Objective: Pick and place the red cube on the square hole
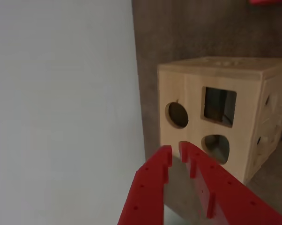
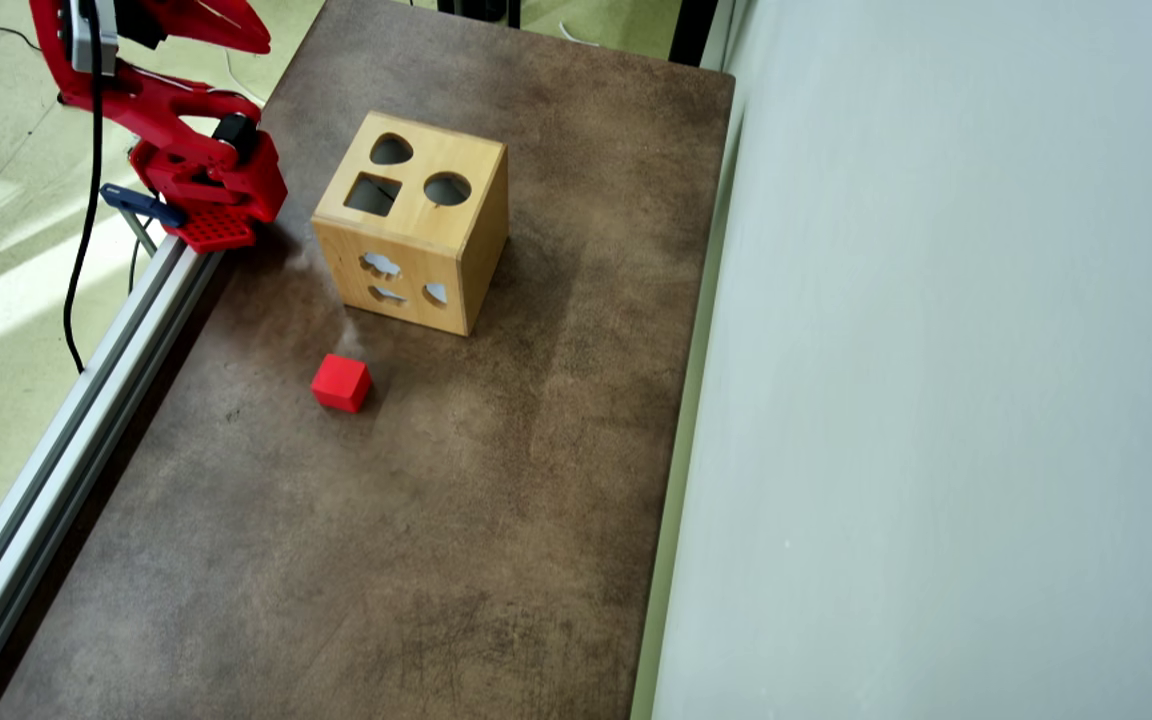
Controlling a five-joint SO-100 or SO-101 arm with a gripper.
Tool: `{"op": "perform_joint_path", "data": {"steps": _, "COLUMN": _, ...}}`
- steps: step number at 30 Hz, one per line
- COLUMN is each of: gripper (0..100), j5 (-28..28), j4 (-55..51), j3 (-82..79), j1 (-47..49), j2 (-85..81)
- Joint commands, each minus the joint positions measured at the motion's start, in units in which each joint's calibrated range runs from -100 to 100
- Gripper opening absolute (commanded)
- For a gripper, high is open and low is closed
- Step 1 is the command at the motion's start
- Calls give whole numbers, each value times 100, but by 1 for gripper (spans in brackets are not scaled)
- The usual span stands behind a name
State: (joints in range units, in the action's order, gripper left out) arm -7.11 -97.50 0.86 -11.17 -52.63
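Observation:
The red cube [image 2: 341, 383] lies on the brown table, a short way in front of the wooden box [image 2: 416, 225] in the overhead view. The square hole [image 2: 373, 194] is in the box's top face, beside a round hole [image 2: 447, 188] and a heart-shaped hole [image 2: 391, 150]. My gripper [image 2: 254, 36] is raised at the table's far left corner, well away from the cube. In the wrist view my red gripper [image 1: 175, 150] is shut and holds nothing, with its tips pointing at the box face just below the round hole. A red sliver [image 1: 268, 1] at the top edge may be the cube.
The arm's base [image 2: 206, 190] is clamped to an aluminium rail [image 2: 76, 440] along the table's left edge. A pale wall [image 2: 936, 400] borders the table on the right. The box's near side has more shaped cut-outs [image 2: 381, 265].

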Motion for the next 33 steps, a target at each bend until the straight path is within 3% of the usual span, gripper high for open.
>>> {"op": "perform_joint_path", "data": {"steps": 1, "gripper": 4, "j5": -630, "j4": -9, "j3": 111, "j1": -896, "j2": 698}}
{"op": "perform_joint_path", "data": {"steps": 11, "gripper": 4, "j5": -1402, "j4": 128, "j3": 192, "j1": -2397, "j2": 2855}}
{"op": "perform_joint_path", "data": {"steps": 18, "gripper": 4, "j5": -1431, "j4": 1028, "j3": 102, "j1": -2515, "j2": 3908}}
{"op": "perform_joint_path", "data": {"steps": 33, "gripper": 4, "j5": -1426, "j4": 1680, "j3": 183, "j1": -2441, "j2": 5488}}
